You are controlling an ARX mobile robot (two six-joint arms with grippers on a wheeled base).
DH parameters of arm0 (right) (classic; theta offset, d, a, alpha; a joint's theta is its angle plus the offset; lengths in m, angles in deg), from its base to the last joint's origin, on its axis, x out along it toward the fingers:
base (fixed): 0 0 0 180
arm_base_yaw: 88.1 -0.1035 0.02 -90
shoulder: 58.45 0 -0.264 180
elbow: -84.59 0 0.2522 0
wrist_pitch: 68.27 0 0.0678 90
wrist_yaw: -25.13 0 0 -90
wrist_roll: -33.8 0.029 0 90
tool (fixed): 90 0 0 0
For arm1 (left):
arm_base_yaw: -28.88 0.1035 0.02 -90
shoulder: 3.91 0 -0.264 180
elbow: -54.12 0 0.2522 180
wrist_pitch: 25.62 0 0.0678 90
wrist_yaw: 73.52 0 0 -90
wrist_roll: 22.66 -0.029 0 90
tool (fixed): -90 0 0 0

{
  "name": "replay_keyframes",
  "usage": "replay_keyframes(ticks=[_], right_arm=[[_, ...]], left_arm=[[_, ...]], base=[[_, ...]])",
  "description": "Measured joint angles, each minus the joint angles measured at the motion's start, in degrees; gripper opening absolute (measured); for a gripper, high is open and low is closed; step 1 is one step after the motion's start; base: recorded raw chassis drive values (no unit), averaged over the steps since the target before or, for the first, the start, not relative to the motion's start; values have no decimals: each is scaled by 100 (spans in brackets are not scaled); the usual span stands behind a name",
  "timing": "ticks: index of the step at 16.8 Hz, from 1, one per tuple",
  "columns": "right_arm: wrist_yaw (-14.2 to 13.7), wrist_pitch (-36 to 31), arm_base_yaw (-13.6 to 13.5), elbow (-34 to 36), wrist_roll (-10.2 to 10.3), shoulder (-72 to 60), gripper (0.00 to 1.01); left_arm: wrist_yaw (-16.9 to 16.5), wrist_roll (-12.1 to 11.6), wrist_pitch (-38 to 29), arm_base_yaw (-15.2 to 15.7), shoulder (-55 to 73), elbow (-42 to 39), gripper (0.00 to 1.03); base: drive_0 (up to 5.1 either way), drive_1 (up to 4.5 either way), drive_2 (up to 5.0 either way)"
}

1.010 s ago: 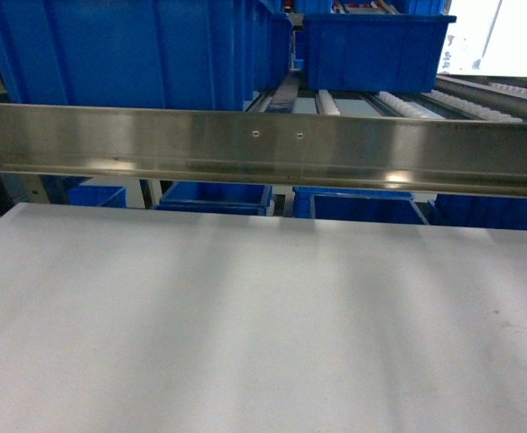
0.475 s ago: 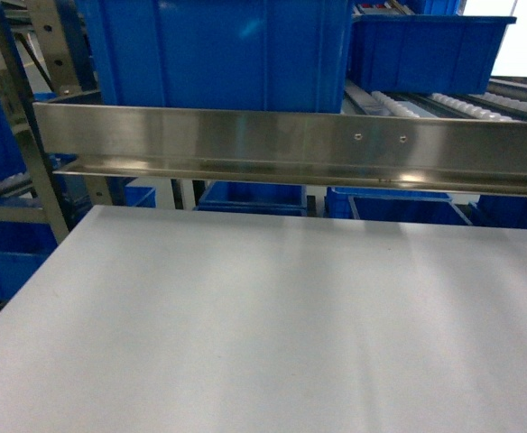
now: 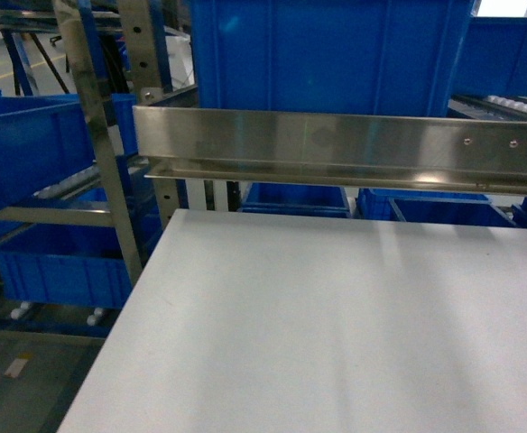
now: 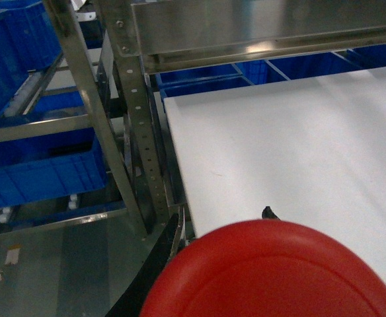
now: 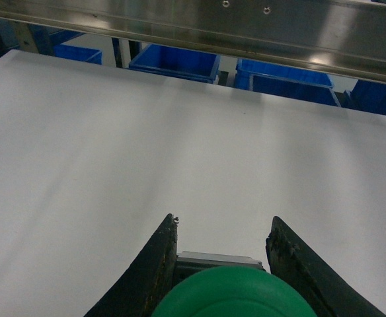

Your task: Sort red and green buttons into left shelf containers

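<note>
Buttons held above the white bench [image 3: 336, 325]

The red button [image 4: 272, 271] is gripped in the left claw [image 4: 219, 251], the green button [image 5: 232, 294] in the right claw [image 5: 223, 254]; blue bins [image 3: 47, 262] are shelved left.

white tabletop [image 3: 336, 334] beneath a steel rail [image 3: 336, 144], upright steel post [image 4: 137, 125].

Red button [image 4: 272, 271]: round cap, over the white table's [image 4: 299, 145] left edge. Green button [image 5: 236, 294]: round cap, above same table. Blue bins [image 3: 60, 262]: on racks left of it.
</note>
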Motion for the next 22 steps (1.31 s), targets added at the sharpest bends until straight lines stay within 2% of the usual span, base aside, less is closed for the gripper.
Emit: replay_keyframes(ticks=[14, 22], right_arm=[[0, 2, 0, 0, 0, 0, 35], [0, 2, 0, 0, 0, 2, 35]], left_arm=[[0, 0, 4, 0, 2, 0, 26], [2, -2, 20, 0, 11, 0, 26]], base=[[-487, 337, 146], [-497, 248, 248]])
